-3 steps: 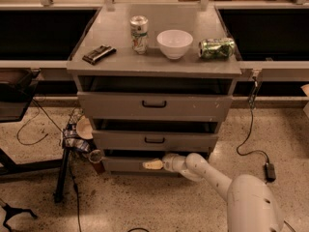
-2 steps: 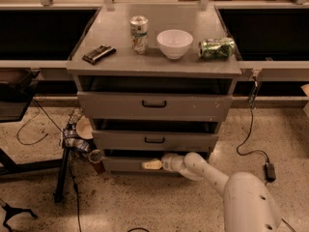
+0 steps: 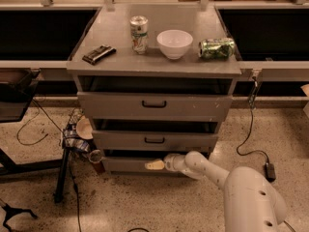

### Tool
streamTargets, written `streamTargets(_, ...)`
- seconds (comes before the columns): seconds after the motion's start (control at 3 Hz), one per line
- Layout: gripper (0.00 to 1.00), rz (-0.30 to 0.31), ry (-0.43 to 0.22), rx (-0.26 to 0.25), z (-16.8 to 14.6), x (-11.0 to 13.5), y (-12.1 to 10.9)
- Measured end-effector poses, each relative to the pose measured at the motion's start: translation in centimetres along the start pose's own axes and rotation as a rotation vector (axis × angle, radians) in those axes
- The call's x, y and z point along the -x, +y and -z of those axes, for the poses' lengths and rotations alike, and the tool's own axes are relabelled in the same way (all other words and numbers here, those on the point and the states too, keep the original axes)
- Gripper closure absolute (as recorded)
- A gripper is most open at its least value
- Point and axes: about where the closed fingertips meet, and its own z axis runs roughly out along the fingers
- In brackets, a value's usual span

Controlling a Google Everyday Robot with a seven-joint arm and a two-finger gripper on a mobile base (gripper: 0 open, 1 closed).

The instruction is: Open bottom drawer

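Camera view: gripper (grip unclear) at bottom drawer, floor clutter beside.

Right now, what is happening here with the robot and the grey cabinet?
A white robot arm reaches from the lower right to the bottom drawer of the grey cabinet. Its gripper is at the middle of that drawer's front. The top drawer and the middle drawer are untouched. On top sit an upright can, a white bowl and a green can on its side.
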Motion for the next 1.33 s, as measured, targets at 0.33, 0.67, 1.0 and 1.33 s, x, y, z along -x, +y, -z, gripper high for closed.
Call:
streamTargets(0.33, 0.0, -0.01, 0.037, -0.033, 1.0, -0.6, -0.5)
streamTargets(0.67, 0.0, -0.019, 0.075, -0.062, 1.9, -1.2, -1.0)
streamTargets(1.0, 0.0, -0.024, 0.155, -0.086, 1.7, -1.9, -1.2)
streamTargets(1.33, 0.0, -0.022, 0.185, -0.091, 1.7, -2.2, -1.2)
